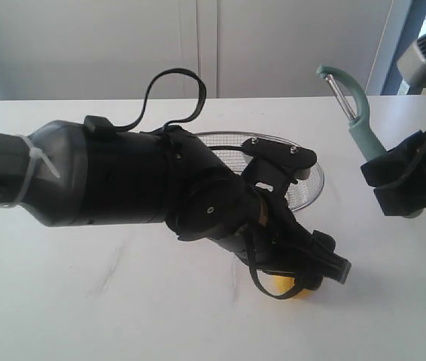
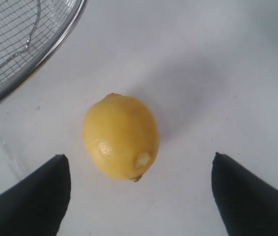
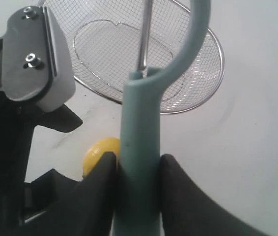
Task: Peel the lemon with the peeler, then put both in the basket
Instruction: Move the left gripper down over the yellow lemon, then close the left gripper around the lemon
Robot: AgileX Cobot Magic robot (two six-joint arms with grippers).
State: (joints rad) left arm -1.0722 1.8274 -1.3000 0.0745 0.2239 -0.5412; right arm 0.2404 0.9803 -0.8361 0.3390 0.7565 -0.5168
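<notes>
White tabletop [image 1: 85,301]: carrying the lemon and the basket.

Black left gripper [image 2: 136,160]: hanging low over the tabletop, jaws standing spread wide and touching nothing.

Yellow lemon [image 2: 121,136]: lying on the tabletop between the spread jaws, clear of both, a gap showing on each side. It is sitting outside the basket, near its rim. The rind is looking whole apart from a small pale spot, so the peeling is probably not done.

Silver wire-mesh basket [image 1: 228,134]: standing beyond the lemon, nothing showing inside it.

Teal-green peeler [image 1: 354,105]: standing upright above the tabletop, head and metal blade uppermost, well apart from the lemon.

Black right gripper [image 3: 139,169]: jaws pinching the peeler by the lower handle, one pad pressing each side.

Handling note, as judgement: the step in hand is looking like securing the lemon.
- The left jaws should be closing across the fruit's narrower middle, not over its nubby ends. A round, waxy rind is likely to be squirting out of an off-centre squeeze.
- Pressure should be staying moderate, and one flank should be left facing the blade.
</notes>
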